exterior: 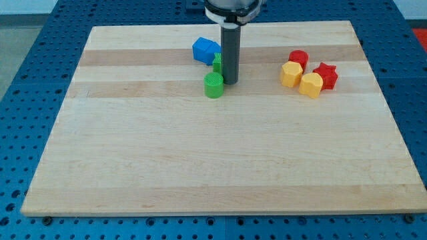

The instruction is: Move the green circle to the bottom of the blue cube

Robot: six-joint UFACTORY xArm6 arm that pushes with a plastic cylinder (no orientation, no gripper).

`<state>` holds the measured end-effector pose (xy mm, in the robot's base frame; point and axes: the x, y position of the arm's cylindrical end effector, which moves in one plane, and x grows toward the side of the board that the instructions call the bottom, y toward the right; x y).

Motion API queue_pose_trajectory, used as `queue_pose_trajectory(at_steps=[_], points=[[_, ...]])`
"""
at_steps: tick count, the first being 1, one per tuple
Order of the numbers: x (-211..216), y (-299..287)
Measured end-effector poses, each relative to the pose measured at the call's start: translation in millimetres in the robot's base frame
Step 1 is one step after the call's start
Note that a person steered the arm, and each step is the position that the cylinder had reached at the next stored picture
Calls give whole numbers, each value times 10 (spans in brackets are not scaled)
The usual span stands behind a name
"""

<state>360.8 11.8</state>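
Note:
The green circle stands on the wooden board, near the view's top centre. The blue cube lies just above it and slightly to the left. A second green block sits between them, partly hidden by the rod. My tip rests on the board just to the right of the green circle, close to it or touching it, and below-right of the blue cube.
A cluster of blocks lies at the view's upper right: a red cylinder, a red star-like block, a yellow block and a second yellow block. Blue perforated table surrounds the board.

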Motion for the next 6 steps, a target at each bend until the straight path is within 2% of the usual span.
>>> queue_pose_trajectory(at_steps=[1, 2, 4, 6], points=[[-102, -46], [70, 1], [989, 485], [1060, -47]])
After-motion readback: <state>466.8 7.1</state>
